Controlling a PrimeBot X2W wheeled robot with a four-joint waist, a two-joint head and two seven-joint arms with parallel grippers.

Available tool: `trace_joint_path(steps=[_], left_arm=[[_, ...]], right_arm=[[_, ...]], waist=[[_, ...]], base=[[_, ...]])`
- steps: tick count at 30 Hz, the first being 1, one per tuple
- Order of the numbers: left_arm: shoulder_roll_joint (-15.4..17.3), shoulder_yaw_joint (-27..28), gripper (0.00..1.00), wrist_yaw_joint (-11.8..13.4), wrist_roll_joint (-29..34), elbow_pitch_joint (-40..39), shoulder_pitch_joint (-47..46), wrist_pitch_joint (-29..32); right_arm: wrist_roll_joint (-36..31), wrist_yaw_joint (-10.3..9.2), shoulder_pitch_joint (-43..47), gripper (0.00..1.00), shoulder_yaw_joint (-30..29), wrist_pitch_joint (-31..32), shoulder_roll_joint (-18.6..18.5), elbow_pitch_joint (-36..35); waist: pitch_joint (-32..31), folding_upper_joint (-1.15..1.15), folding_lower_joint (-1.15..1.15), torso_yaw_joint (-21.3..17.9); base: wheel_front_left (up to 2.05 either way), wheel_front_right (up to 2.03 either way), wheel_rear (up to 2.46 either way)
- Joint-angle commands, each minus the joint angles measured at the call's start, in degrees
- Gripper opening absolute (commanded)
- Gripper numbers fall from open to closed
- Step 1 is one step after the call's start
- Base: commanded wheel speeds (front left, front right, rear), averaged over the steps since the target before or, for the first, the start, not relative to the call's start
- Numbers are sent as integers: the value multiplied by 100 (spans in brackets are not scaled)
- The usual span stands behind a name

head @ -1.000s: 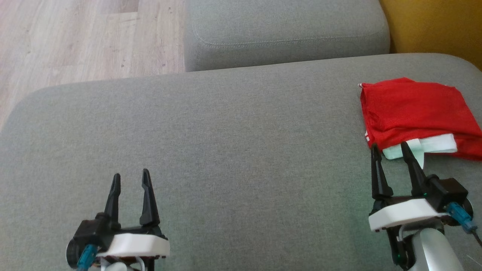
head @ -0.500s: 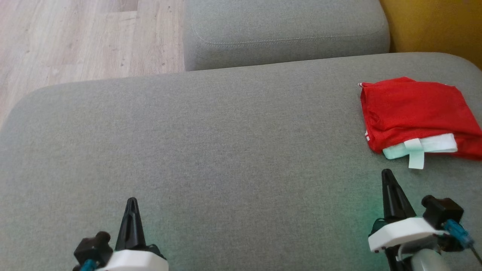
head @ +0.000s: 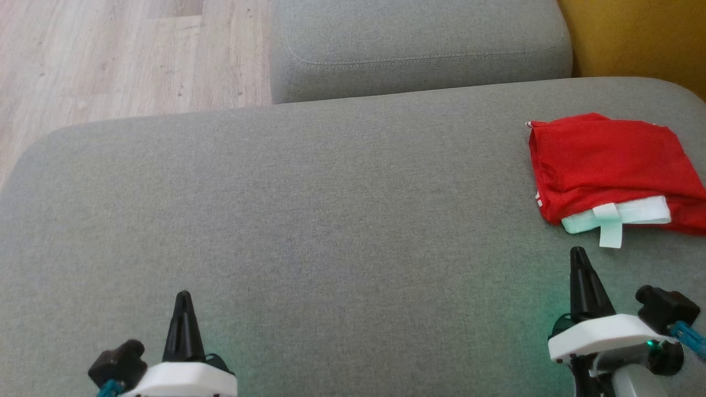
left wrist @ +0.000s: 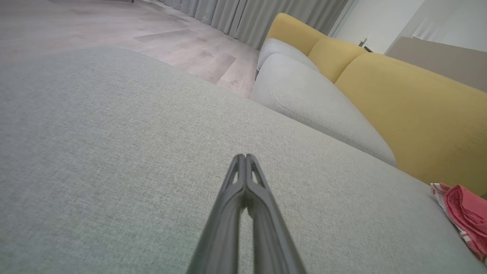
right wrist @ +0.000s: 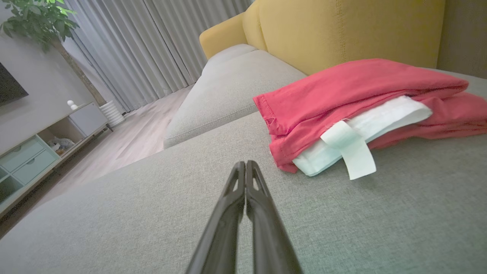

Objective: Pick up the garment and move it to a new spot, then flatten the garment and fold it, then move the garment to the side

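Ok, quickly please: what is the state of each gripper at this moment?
Left gripper: closed, holding nothing.
Right gripper: closed, holding nothing; the red garment lies just ahead of it, untouched.

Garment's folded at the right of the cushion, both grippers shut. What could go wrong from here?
1. Snag: the white tab sticks out of the red garment toward the right gripper, which sits close. A forward move could catch it and open the fold.
2. Slide: the garment lies near the right end of the grey cushion and is cut off by the head view's edge, so its support there cannot be told.
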Motion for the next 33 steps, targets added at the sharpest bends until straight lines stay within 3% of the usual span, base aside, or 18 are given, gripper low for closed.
trace_joint_path(steps=[1,33], left_arm=[[5,121,0,-46,-142,-205,-291,35],[12,489,0,-281,-1935,-307,-432,557]], right_arm=[[181,-1,-285,0,-27,26,-16,-229],[2275,-2,-329,0,-180,534,-21,-401]], waist=[[0,0,0,1],[13,0,0,30]], base=[[0,0,0],[0,0,0]])
